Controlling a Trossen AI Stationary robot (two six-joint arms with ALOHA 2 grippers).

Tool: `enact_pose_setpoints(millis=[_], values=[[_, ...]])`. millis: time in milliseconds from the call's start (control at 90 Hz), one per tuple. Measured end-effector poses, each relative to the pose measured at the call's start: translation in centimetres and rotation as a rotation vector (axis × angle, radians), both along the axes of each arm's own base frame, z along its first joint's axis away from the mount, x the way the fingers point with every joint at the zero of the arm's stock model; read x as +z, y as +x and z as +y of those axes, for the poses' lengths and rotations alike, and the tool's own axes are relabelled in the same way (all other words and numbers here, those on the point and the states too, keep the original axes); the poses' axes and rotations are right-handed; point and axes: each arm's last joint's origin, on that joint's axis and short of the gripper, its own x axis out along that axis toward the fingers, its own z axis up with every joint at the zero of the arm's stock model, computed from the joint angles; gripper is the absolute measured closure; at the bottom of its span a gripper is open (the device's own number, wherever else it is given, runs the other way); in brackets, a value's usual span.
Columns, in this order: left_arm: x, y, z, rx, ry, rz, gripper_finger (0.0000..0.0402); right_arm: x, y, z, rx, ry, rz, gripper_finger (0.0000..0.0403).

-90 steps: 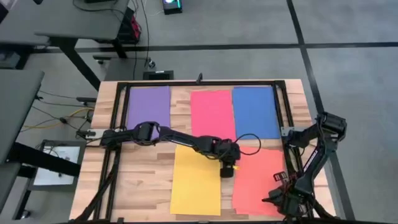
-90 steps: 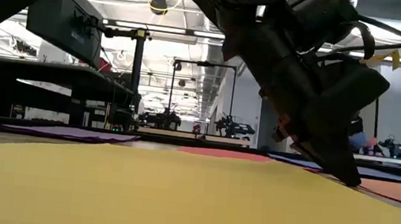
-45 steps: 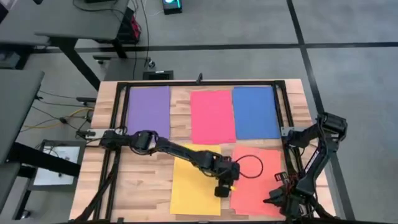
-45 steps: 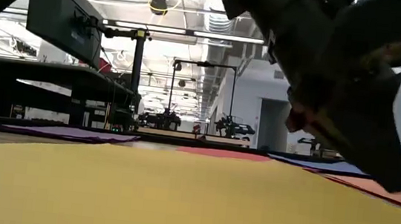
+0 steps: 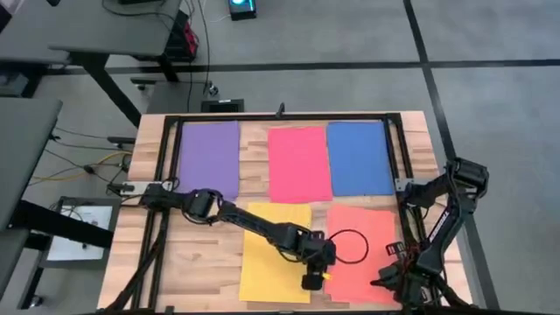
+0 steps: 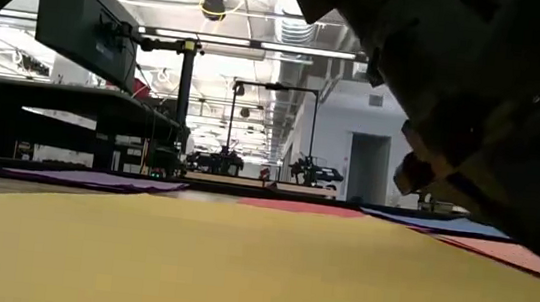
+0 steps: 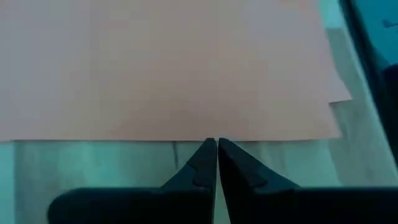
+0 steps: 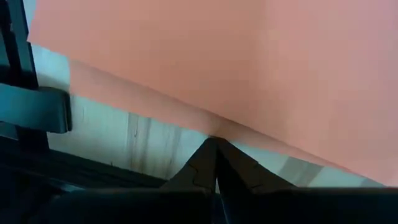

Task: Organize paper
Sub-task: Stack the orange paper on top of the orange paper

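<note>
Five coloured sheets of paper lie flat on the wooden table: purple [image 5: 210, 157], red [image 5: 299, 164] and blue [image 5: 359, 157] along the far side, yellow [image 5: 273, 254] and orange [image 5: 367, 254] on the near side. My left gripper [image 5: 311, 282] is shut and low between the yellow and orange sheets. Its tips [image 7: 216, 142] stand at the orange paper's left edge. A second orange layer [image 7: 339, 93] peeks out from under the top one. My right gripper [image 5: 392, 278] is shut and waits by the orange paper's near right corner [image 8: 249, 62]. My left gripper comes at the orange paper's left edge [image 7: 186, 138] with shut fingers, low and slanting down from the table's left. Its tips are right at that edge. I cannot tell whether they touch the paper or the wood. The paper lies flat.
A black metal frame [image 5: 280, 118] runs round the table's far and side edges. A cable loop [image 5: 350, 245] from the left arm hangs over the orange sheet. Bare wood [image 5: 192, 262] shows on the near left.
My left gripper has travelled toward the table's near edge along the gap between the yellow and orange sheets, and looms closer in the low view. The sheets have kept their places.
</note>
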Motion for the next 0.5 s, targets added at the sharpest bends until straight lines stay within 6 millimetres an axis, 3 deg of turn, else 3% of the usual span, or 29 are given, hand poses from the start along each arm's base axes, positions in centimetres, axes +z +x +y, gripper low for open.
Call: enact_pose_setpoints(millis=[500], values=[[-0.97,0.56,-0.35,-0.029,-0.015,-0.103,0.0402,-0.04,0.71,-0.31,-0.017,-0.003,-0.012,0.0403]])
